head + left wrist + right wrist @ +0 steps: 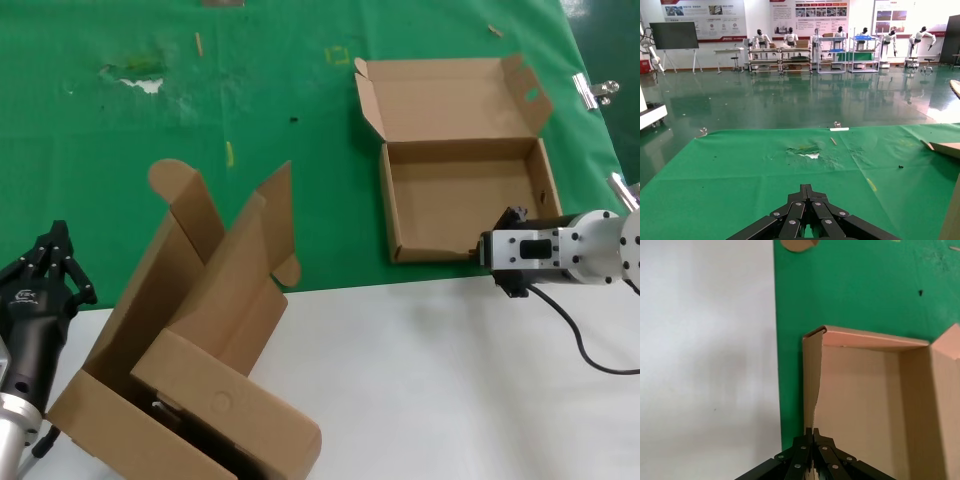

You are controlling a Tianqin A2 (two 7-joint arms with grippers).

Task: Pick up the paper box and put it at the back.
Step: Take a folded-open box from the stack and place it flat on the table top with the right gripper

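Note:
The paper box [455, 185] lies open on the green cloth [260, 90] at the right, its lid folded back away from me. Its front wall stands just behind the cloth's near edge. My right gripper [480, 251] reaches in from the right, low at that front wall. In the right wrist view the gripper [812, 430] is shut on the thin front wall of the box [865, 390], with the box floor on one side and cloth on the other. My left gripper [55, 243] is parked at the far left, shut and empty; it also shows in the left wrist view [807, 188].
A bigger brown carton [200, 330] with a tall rounded flap lies at the front left, half on the white tabletop [450, 380]. A metal clip [595, 90] sits at the cloth's right edge. White scuffs [140, 80] mark the cloth's far left.

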